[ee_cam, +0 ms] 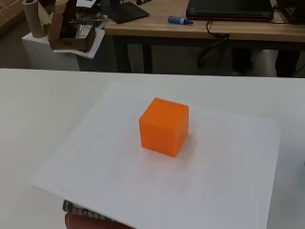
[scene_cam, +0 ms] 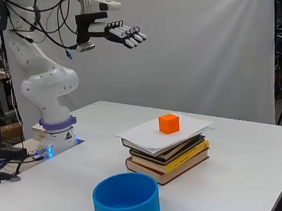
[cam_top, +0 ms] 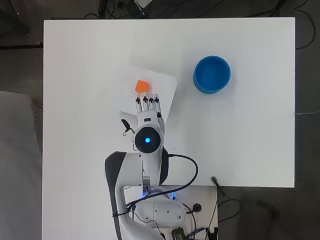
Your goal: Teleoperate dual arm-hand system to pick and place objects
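Note:
An orange cube (cam_top: 142,86) (scene_cam: 169,123) (ee_cam: 163,126) rests on a white sheet of paper (cam_top: 160,82) (scene_cam: 149,136) (ee_cam: 228,171) that tops a stack of books (scene_cam: 166,158). High above the table my hand (cam_top: 149,104) (scene_cam: 124,35) hovers, its fingers stretched out straight and holding nothing. Seen from overhead, its fingertips (cam_top: 148,100) lie just short of the cube, while the side view shows it far above the stack. A blue round bowl (cam_top: 212,74) (scene_cam: 126,199) stands on the table to the right of the books.
The white table (cam_top: 250,145) (scene_cam: 266,158) carries only the book stack and the bowl. Cables and the arm's base (cam_top: 150,200) sit at the near edge. Beyond the table, the wrist view shows a wooden desk (ee_cam: 157,26) and boxes.

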